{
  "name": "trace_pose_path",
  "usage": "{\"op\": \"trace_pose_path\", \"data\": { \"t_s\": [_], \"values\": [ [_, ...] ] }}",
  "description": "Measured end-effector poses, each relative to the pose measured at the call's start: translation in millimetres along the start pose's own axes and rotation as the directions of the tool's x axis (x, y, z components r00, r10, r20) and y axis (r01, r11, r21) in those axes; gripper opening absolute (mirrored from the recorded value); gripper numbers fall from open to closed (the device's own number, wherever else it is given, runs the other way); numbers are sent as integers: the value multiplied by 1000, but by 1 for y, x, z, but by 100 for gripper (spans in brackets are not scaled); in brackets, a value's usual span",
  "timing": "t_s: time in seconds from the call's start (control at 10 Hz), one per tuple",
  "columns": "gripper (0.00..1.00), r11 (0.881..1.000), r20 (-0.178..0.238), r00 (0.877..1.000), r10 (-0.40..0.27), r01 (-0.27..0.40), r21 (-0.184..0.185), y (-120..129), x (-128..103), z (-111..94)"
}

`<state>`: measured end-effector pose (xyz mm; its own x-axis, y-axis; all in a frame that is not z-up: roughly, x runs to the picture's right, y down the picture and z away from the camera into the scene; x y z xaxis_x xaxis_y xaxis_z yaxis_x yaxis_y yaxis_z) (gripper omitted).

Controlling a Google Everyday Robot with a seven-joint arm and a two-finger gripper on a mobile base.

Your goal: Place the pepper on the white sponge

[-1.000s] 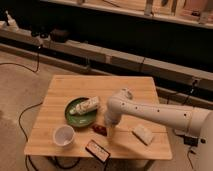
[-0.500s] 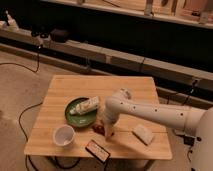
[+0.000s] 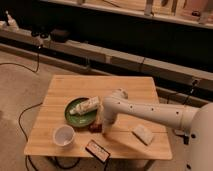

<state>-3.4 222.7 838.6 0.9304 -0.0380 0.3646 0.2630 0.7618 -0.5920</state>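
Cup [image 3: 63, 136] well left of the claw [image 3: 105, 132], green plate [image 3: 70, 116] up and left of it. Stayed put, both. Pepper [image 3: 95, 128] just left of the claw, down on the desk [image 3: 65, 90]. Not yet lifted. Sank lower beside the pepper over the last second; could not tell whether spread or pinching. Looked like closing in for the pickup. White sponge [image 3: 143, 134] well right of the claw. Lay bare, awaiting the pepper.

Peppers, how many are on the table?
1. The pepper lies beside the green plate, right by the robot's hand. The arm could hide another.
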Motion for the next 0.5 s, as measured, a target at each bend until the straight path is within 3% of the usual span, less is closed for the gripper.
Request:
{"op": "trace_pose_path", "data": {
  "t_s": [0.3, 0.5],
  "values": [
    [30, 1000, -23, 1000, 17, -17, 23, -7, 16, -18],
    [30, 994, -29, 995, 93, -91, 67, -11, 51, -46]
  ]
}}
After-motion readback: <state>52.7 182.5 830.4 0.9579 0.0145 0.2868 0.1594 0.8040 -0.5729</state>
